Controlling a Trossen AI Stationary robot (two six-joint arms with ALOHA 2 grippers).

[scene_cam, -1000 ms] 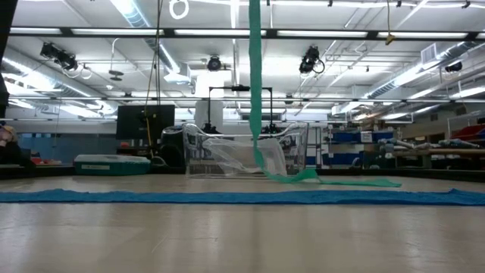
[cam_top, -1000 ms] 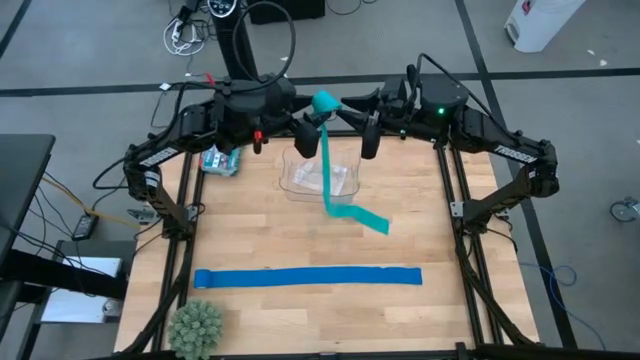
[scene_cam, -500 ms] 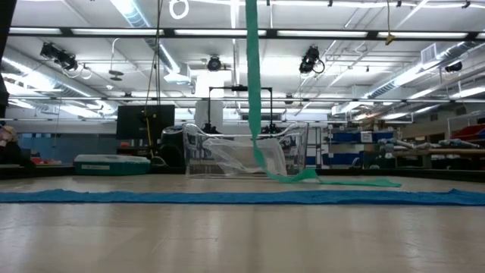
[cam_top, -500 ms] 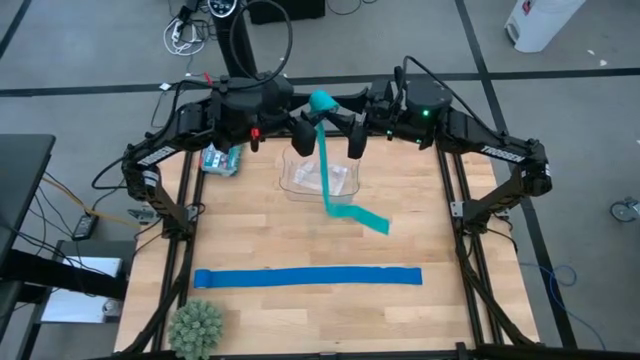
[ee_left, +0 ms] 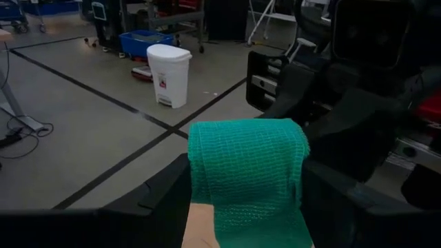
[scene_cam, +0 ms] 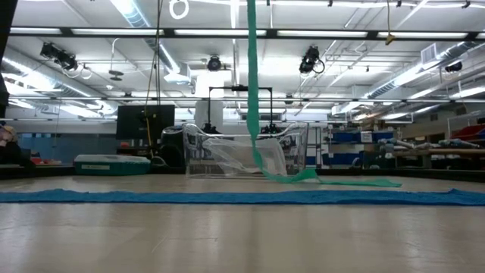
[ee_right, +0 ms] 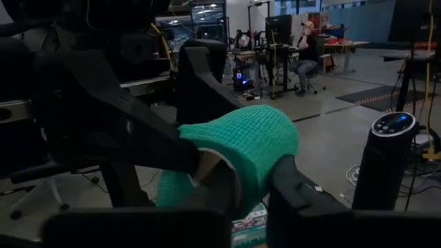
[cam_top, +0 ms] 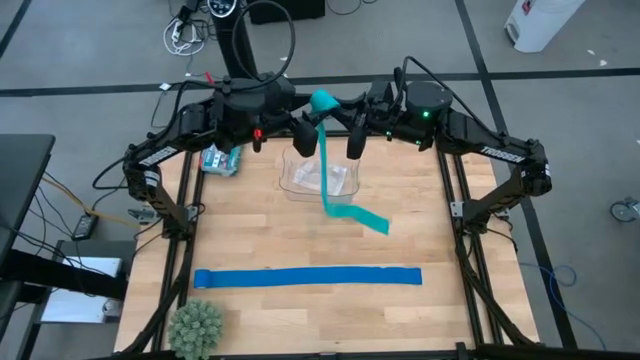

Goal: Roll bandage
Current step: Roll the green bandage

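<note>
The bandage is a teal roll held high over the table's far edge between both grippers. Its loose strip hangs down past a clear container, and its tail lies on the wood. My left gripper comes in from the left and is part open around the roll, holding it. My right gripper comes in from the right and is shut on the same roll. In the low view only the hanging strip shows; both grippers are above that picture. My left gripper pinches the roll by its two flat ends, one finger on each, so the roll lies across the fingers. The fingers come nearly level from the table's left. The roll is lifted clear, and the strip hangs from it. My right gripper holds the roll's end that faces it, coming level from the table's right. One finger stands at the tan hollow and the other finger on the outside, with the teal wall between them.
A royal-blue strip lies flat across the near half of the table. A green spiky plant stands at the near left corner. A small teal box sits at the far left, and the clear container holds a crumpled clear bag.
My right gripper has gone toward the table's left, up to the roll in my left gripper. The roll has stayed high, with the strip hanging and the tail on the table.
</note>
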